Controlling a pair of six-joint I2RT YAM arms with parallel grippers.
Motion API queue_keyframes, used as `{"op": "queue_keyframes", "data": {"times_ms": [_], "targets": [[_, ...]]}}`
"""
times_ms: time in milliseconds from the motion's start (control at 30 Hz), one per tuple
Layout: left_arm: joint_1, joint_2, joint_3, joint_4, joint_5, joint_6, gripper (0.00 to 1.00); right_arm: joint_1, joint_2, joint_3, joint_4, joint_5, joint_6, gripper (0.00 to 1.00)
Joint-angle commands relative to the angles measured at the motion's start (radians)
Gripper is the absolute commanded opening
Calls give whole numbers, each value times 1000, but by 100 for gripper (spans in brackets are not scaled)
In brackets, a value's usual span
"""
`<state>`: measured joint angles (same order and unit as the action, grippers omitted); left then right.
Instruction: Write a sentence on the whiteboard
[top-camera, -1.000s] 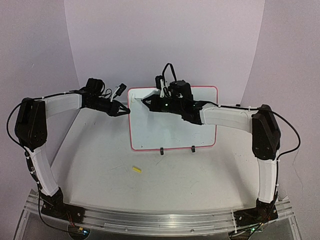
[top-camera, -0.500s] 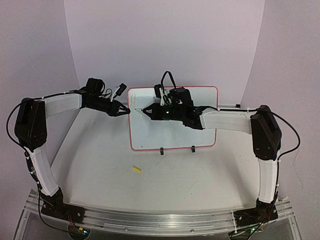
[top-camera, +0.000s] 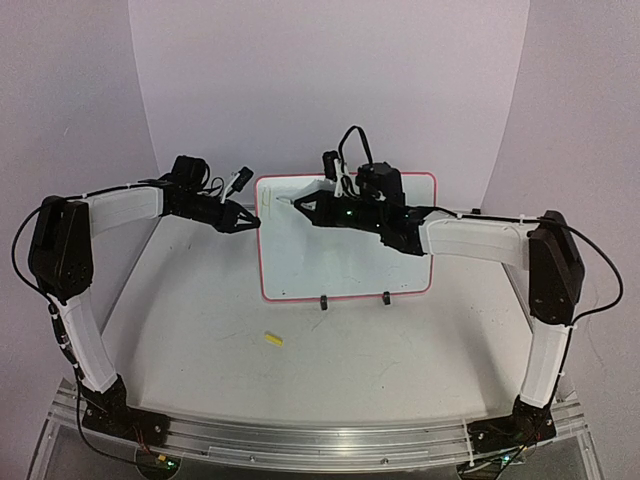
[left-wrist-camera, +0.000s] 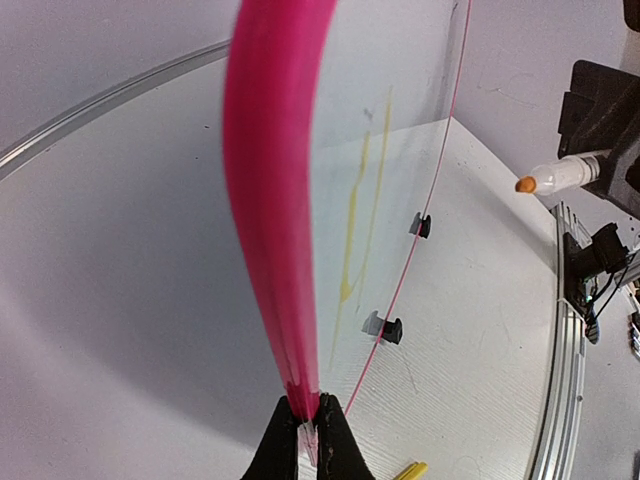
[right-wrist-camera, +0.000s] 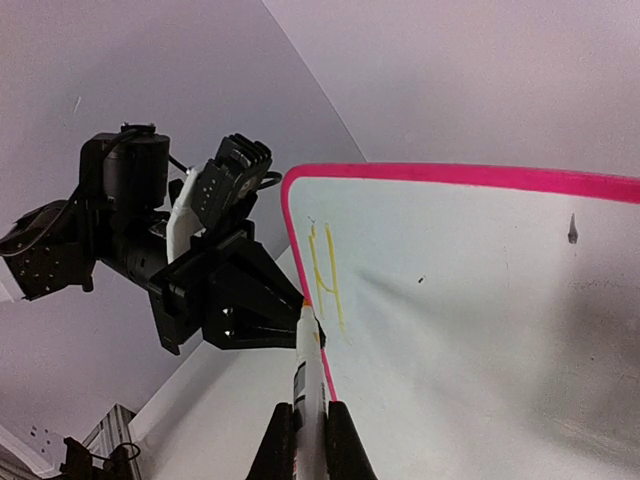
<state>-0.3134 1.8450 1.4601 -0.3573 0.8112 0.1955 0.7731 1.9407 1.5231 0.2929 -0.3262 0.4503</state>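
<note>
One small yellow object (top-camera: 273, 340) is seen lying before one upright whiteboard (top-camera: 345, 265) on two black clip feet (top-camera: 323, 300). Its left edge is clamped by the left gripper (top-camera: 255, 222). One marker (right-wrist-camera: 308, 360) is pinched by the right gripper (right-wrist-camera: 308, 425), near two yellow strokes (right-wrist-camera: 325, 265) at the board's upper left.

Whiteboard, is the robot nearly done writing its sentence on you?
No, it has barely started. Done: only two yellow strokes sit in the top left corner of the whiteboard. In hand: the left gripper pinches the board's edge, and the right gripper holds the marker by that corner. Left: nearly the whole sentence.
</note>
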Motion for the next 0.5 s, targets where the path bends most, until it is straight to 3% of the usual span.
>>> {"op": "queue_keyframes", "data": {"times_ms": [0, 467], "targets": [[-3, -50, 5, 14, -26, 24, 0, -4, 13, 53, -4, 41, 9, 0], [-3, -52, 6, 14, -25, 23, 0, -5, 88, 130, -54, 66, 12, 0]]}}
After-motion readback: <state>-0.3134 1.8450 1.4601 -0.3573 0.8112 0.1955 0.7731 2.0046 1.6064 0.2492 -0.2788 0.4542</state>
